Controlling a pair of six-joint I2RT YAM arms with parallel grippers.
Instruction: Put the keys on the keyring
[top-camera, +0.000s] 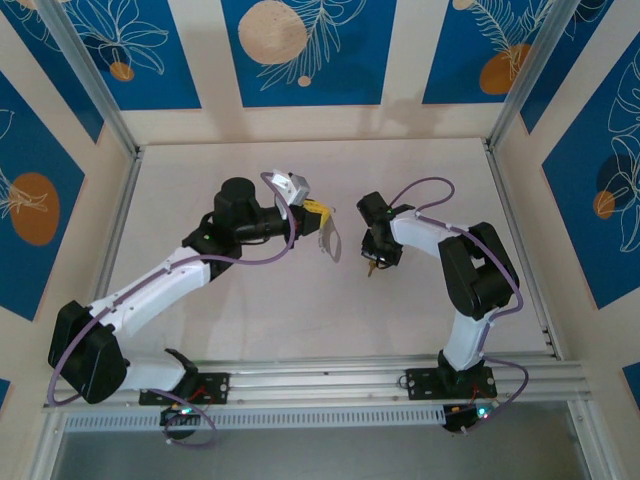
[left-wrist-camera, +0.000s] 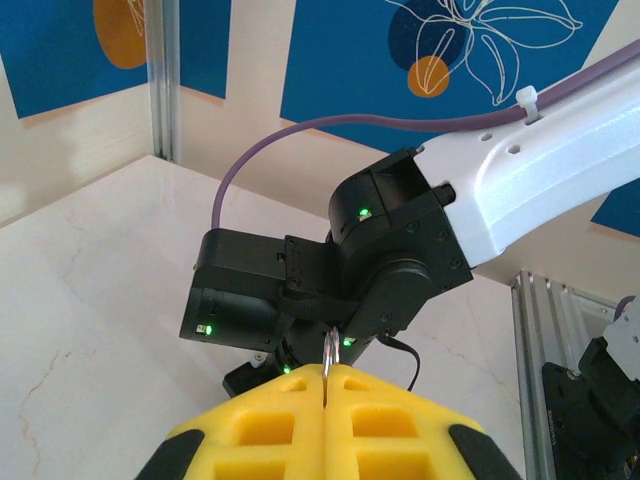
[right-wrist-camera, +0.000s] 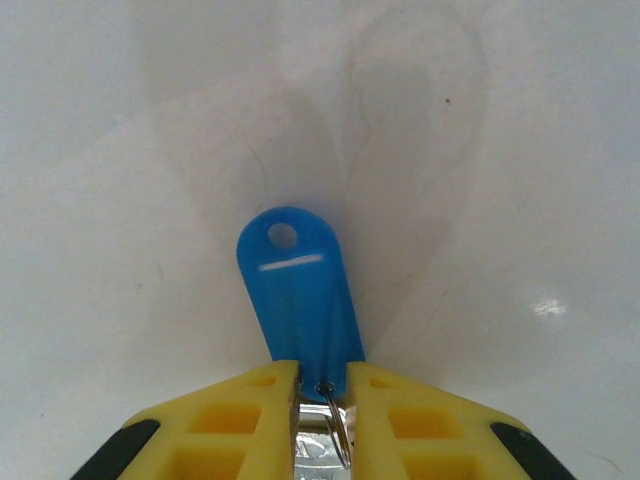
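Right arm (top-camera: 470, 270): we see it folded at the elbow, right gripper (right-wrist-camera: 322, 378) pointing down over the table (top-camera: 250, 320), part open around the key (right-wrist-camera: 298, 290).
Left arm (top-camera: 160, 285): stretched toward centre, left gripper (left-wrist-camera: 325, 380) pinching the keyring (left-wrist-camera: 327, 350) edge-on.
Key, keyring: near, apart.

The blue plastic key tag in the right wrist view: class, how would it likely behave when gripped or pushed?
The flat blue plastic key tag looks small and flat, so probably light and stiff. Its smooth faces may slip between the yellow fingers. Flat, it should slide rather than roll.
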